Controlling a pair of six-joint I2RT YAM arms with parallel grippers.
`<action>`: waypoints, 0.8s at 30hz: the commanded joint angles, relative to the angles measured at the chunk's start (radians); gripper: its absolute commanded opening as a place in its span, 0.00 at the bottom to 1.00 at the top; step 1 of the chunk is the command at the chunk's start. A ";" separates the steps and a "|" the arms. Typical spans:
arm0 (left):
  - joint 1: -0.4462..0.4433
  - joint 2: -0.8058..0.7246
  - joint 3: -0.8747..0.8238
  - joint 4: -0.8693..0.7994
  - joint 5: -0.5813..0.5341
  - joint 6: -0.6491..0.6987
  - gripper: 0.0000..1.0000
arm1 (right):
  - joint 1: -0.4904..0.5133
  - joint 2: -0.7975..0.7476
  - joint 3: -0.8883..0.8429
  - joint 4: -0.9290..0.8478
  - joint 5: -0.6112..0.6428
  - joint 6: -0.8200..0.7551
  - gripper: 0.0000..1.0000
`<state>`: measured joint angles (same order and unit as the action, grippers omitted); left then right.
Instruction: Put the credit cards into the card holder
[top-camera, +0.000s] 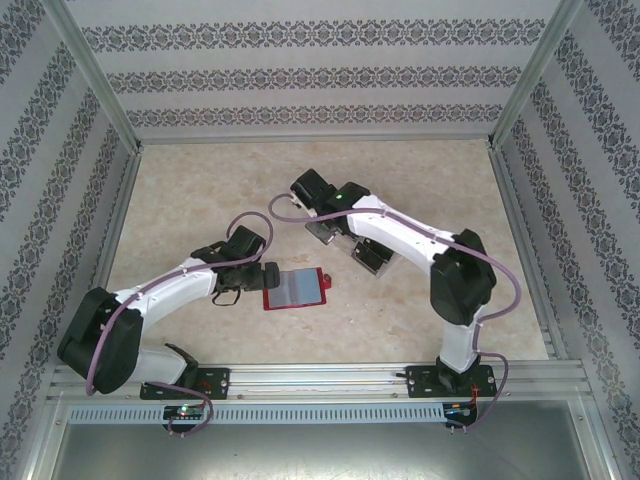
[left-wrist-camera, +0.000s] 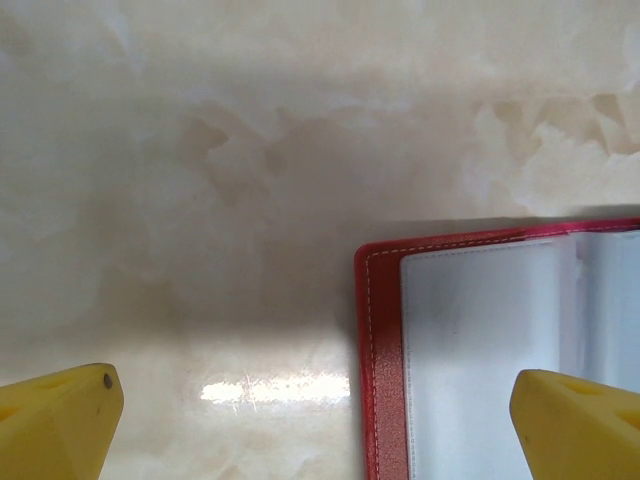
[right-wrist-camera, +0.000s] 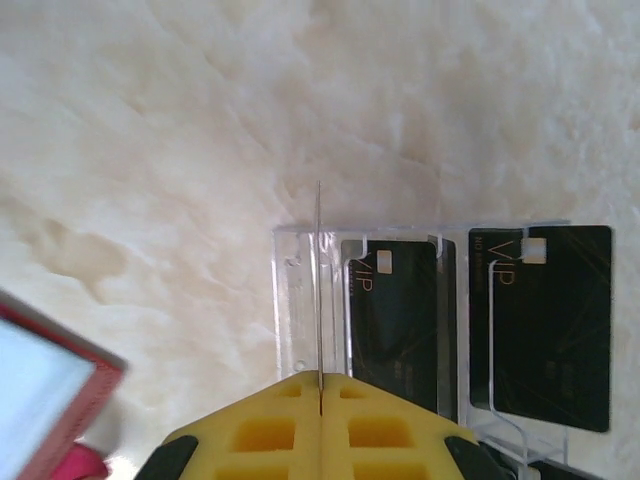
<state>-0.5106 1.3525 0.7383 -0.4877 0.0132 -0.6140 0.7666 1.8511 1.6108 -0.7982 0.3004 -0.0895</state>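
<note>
You had the right gripper (right-wrist-camera: 320, 375) pressed together on a single card (right-wrist-camera: 319, 280). The card stood on edge between the yellow fingers (right-wrist-camera: 270, 430), so the wrist view gave you only its thin line. It was held over the left end of the transparent tray (right-wrist-camera: 292, 300); whether its far end touched the tray could not be told.

The other credit cards (right-wrist-camera: 540, 325) lay in that tray. They were black, with gold VIP lettering and a small pale square near one corner. One sat in the left compartment and one in the right, and a dark strip beside the left one was too narrow to identify. From above, the tray sat near the middle of the bench (top-camera: 200, 200), under your right arm.

The card holder (top-camera: 295, 288) lay open and flat on the bench, left of centre and nearer the near edge than the tray, well apart from it. Its clear sleeves faced up and its red snap tab (top-camera: 325, 279) stuck out from the right side.

Your left gripper (left-wrist-camera: 315, 405) was spread wide at the holder's left edge. One yellow fingertip (left-wrist-camera: 60, 410) was over bare bench and the other was over the first clear sleeve (left-wrist-camera: 480, 350), with the red stitched border between them. You could not tell from these views whether either tip touched the surface below.
</note>
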 joint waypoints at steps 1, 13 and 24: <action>-0.027 0.015 0.051 -0.075 -0.049 0.062 1.00 | 0.004 -0.099 -0.025 0.007 -0.111 0.159 0.00; -0.159 0.098 0.084 -0.105 -0.157 0.030 1.00 | -0.052 -0.349 -0.580 0.487 -0.540 0.710 0.00; -0.182 0.144 0.092 -0.114 -0.204 0.010 1.00 | 0.009 -0.308 -0.705 0.673 -0.586 0.841 0.00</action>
<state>-0.6754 1.4822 0.8101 -0.5625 -0.1528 -0.5838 0.7746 1.5322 0.9257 -0.2169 -0.2523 0.6922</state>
